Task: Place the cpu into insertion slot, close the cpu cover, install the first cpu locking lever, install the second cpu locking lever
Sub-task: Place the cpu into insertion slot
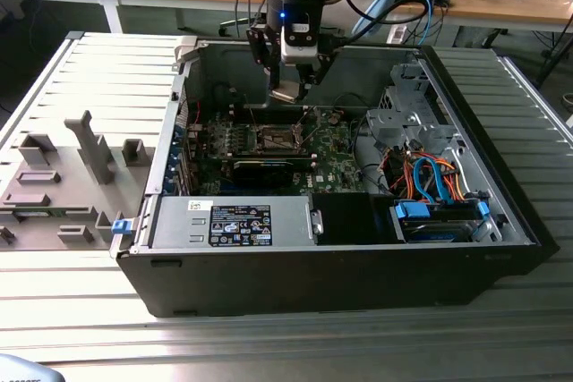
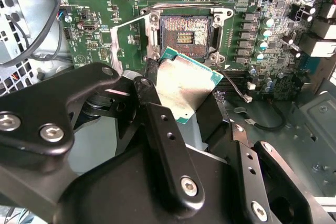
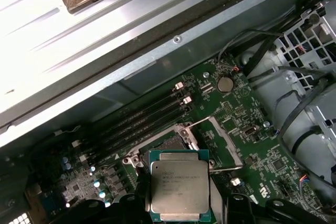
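Pinching the cpu [image 2: 184, 85] by its edges in the part-open gripper [image 1: 292, 87], hovering near the open slot [image 2: 185, 36]. Likely handling light, stiff, slick, fragile underneath: gripping edges only.

One cpu [image 3: 180, 191], one insertion slot [image 2: 185, 36], one cpu cover [image 2: 114, 45], one claw [image 1: 291, 91], one open computer case [image 1: 313, 270], one coin cell battery [image 3: 225, 83], one power supply [image 1: 175, 221]

Exterior view raised, looking down into computer case [image 1: 313, 275], both wrist views close over its motherboard [image 2: 94, 19]
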Controlling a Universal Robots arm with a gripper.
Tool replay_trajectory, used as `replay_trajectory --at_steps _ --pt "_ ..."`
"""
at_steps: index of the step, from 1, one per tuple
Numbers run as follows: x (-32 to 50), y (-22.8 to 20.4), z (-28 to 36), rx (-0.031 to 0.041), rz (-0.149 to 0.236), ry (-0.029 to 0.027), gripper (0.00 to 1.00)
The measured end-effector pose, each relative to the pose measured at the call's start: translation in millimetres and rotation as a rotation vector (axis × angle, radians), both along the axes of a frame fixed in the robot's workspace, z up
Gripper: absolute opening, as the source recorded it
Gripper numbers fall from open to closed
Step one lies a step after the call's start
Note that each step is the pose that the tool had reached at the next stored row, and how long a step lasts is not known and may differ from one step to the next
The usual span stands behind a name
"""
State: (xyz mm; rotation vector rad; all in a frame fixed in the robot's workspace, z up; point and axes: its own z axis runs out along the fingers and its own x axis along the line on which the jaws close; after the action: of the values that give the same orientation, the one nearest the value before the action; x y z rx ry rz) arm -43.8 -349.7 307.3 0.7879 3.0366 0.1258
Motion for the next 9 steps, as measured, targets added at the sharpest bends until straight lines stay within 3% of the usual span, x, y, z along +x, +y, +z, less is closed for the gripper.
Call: replay_trajectory --at_steps 9 --pt "0.0 0.0 -0.2 0.0000 -0.022 0.0000 0.54"
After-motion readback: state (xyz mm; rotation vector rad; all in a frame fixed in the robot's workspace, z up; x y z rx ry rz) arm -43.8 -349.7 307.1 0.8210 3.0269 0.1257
